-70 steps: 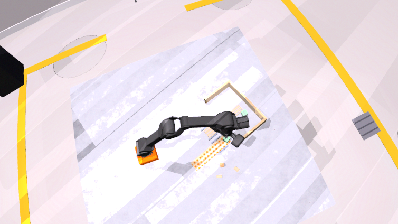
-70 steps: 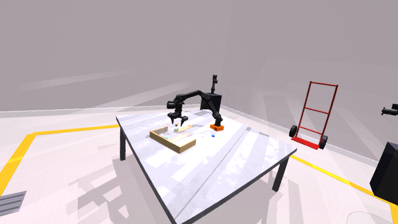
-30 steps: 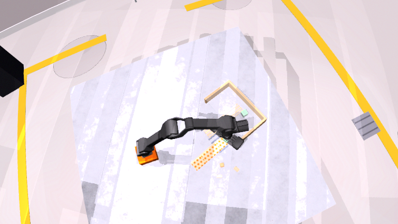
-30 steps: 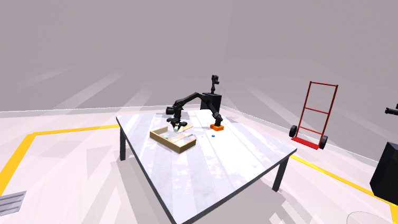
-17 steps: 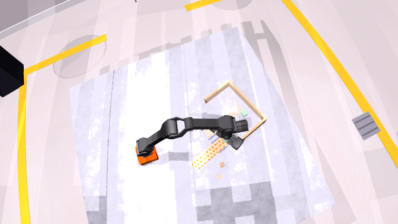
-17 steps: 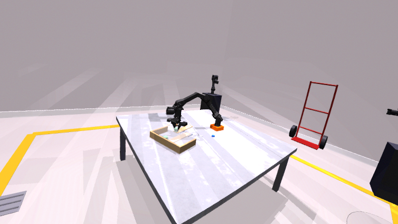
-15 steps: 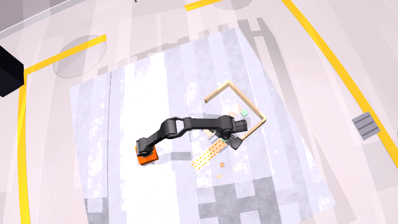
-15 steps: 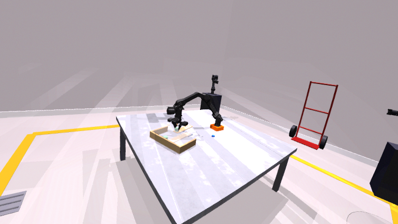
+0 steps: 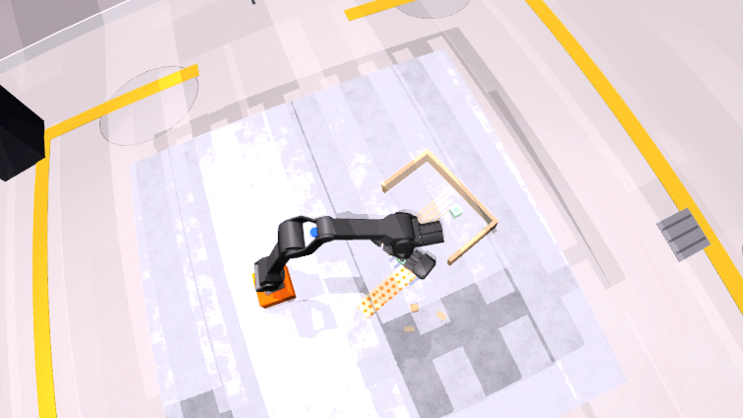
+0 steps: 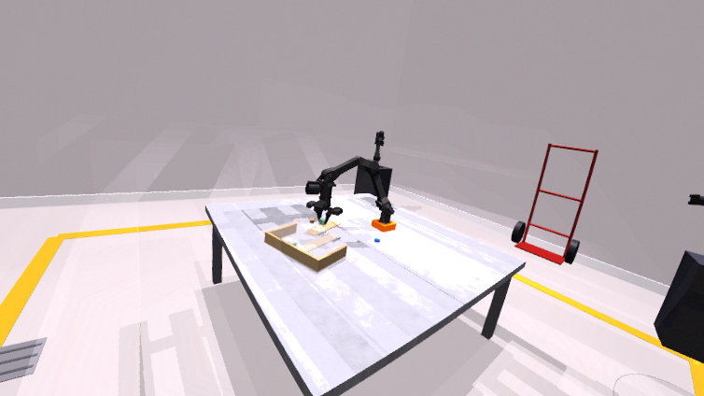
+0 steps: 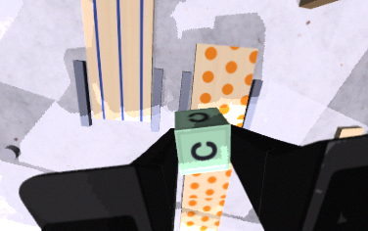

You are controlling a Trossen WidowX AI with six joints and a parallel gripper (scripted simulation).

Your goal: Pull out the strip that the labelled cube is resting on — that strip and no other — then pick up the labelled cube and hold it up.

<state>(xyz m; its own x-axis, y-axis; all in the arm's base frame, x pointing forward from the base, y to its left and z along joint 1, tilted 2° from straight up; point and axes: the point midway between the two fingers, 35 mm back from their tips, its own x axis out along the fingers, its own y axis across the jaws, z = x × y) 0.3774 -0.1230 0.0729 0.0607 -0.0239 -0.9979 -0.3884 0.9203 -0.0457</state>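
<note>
- One labelled cube, pale green, marked C, over the dotted strip; contact beneath: cannot tell
- One gripper, black, closed on that cube
- One dotted strip, orange spots, running twelve to six o'clock in the wrist view
- One blue-striped strip, ten to eleven o'clock of the cube, wrist view
- One second green cube, one to two o'clock, top view, inside a three-sided wooden frame
</note>
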